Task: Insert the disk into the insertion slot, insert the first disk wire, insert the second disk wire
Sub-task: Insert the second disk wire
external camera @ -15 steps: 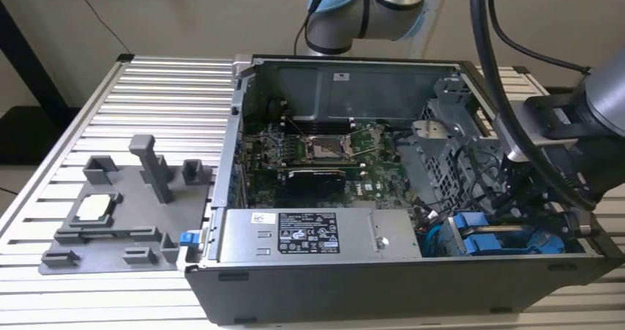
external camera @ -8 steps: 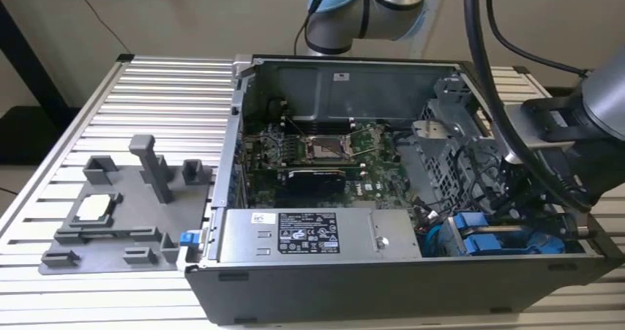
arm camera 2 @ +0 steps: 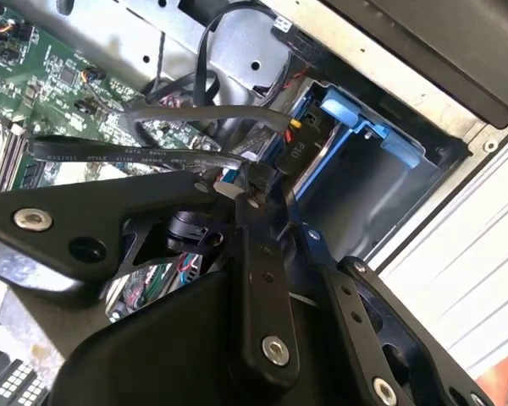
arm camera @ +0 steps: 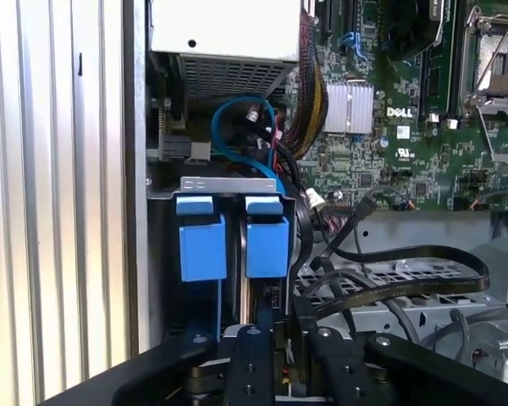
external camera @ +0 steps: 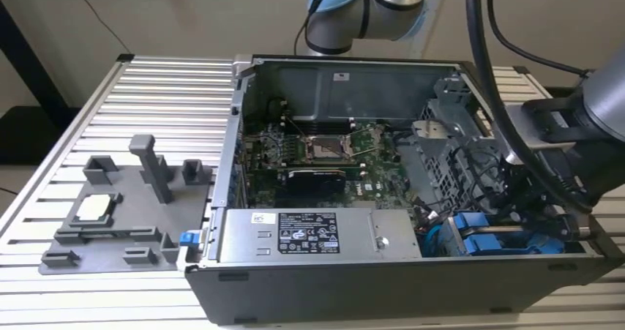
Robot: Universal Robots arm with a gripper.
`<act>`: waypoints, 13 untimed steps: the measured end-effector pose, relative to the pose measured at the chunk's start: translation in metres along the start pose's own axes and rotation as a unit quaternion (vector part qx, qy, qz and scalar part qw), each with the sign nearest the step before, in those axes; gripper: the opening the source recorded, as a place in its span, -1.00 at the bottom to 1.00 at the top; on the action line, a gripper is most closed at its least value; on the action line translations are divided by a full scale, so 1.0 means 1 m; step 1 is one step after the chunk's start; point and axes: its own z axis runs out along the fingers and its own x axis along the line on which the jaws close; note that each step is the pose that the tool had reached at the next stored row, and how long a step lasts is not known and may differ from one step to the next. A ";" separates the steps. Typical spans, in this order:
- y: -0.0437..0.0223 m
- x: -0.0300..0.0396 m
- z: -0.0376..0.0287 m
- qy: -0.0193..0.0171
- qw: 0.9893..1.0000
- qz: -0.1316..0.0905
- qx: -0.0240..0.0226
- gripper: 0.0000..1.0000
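Two bright blue carrier frames stand side by side in the drive bay at the case's near right corner [external camera: 488,238]. The one in line with my gripper [arm camera: 267,241] is the disk in its insertion slot; its metal body is mostly hidden. My gripper [arm camera 2: 241,182] [arm camera: 281,328] hangs just over that carrier's end, part open at the plug of a flat black disk wire [arm camera 2: 127,155] [arm camera: 406,283] that loops back toward the motherboard. A second black plug with coloured wires [arm camera 2: 292,150] hangs right beside the fingertips, against the blue carrier [arm camera 2: 356,127].
The open computer case [external camera: 293,286] lies on a slatted metal table [external camera: 166,96]. A grey fixture [external camera: 117,220] sits at the exterior view's left. The power supply [external camera: 312,235], bundled cables [arm camera: 309,85] and the metal drive cage [external camera: 449,140] crowd the bay. The arm [external camera: 586,118] reaches in from the exterior view's right.
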 end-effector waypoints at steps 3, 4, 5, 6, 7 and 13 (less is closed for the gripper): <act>-0.0001 -0.0006 -0.0035 0.000 1.000 0.000 -0.001 -0.52; -0.0002 -0.0009 -0.0049 0.000 1.000 0.000 -0.002 -0.52; -0.0003 -0.0012 -0.0069 0.000 1.000 0.000 -0.002 -0.52; -0.0004 -0.0016 -0.0090 0.000 1.000 0.000 -0.002 -0.52; -0.0004 -0.0018 -0.0096 0.001 1.000 0.000 -0.002 -0.52; -0.0004 -0.0016 -0.0092 0.003 1.000 0.000 -0.001 -0.52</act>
